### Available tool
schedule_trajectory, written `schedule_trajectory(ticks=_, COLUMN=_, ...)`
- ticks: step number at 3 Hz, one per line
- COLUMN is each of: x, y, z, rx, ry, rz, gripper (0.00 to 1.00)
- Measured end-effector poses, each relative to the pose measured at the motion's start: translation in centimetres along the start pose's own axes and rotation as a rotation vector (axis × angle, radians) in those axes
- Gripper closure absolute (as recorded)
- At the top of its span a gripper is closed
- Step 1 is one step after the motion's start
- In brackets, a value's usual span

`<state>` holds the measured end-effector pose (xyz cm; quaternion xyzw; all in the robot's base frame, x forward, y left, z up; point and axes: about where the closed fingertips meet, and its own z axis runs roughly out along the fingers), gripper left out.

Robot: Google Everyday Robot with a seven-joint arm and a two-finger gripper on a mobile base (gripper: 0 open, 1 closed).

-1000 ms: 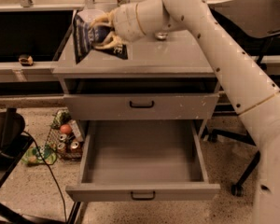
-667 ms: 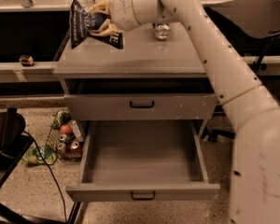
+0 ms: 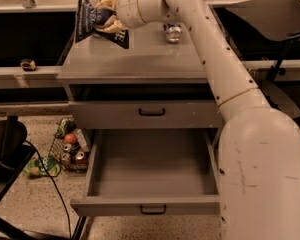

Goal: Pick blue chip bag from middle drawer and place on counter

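The arm sweeps up from the lower right, long white links stretched out, wrist turned across to the far left corner of the counter (image 3: 140,64). There's the pincer (image 3: 105,18), letting go of the blue chip bag (image 3: 85,19), which stands upright and leans a touch. Whether the bag's bottom edge touches the counter, I cannot tell. A soda can (image 3: 172,32) sits right of the pincer. Well below it, the middle drawer (image 3: 150,204) hangs open.

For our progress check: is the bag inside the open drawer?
No, the end effector is letting go of the bag at the counter's back-left corner, outside the drawer.
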<state>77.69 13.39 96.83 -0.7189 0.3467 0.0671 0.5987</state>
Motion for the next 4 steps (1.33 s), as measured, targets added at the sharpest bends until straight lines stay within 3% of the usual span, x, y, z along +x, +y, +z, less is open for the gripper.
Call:
schedule_trajectory(ticks=2, x=1.8, y=-0.1, z=0.8, rx=-0.005, ry=0.009, rz=0.043, gripper=0.12)
schedule_trajectory(ticks=3, x=2.4, y=0.0, z=0.5, rx=-0.006, ry=0.016, rz=0.054, gripper=0.00)
schedule_trajectory(ticks=4, x=3.1, y=0.0, z=-3.1, rx=0.028, ry=0.050, rz=0.061, gripper=0.00)
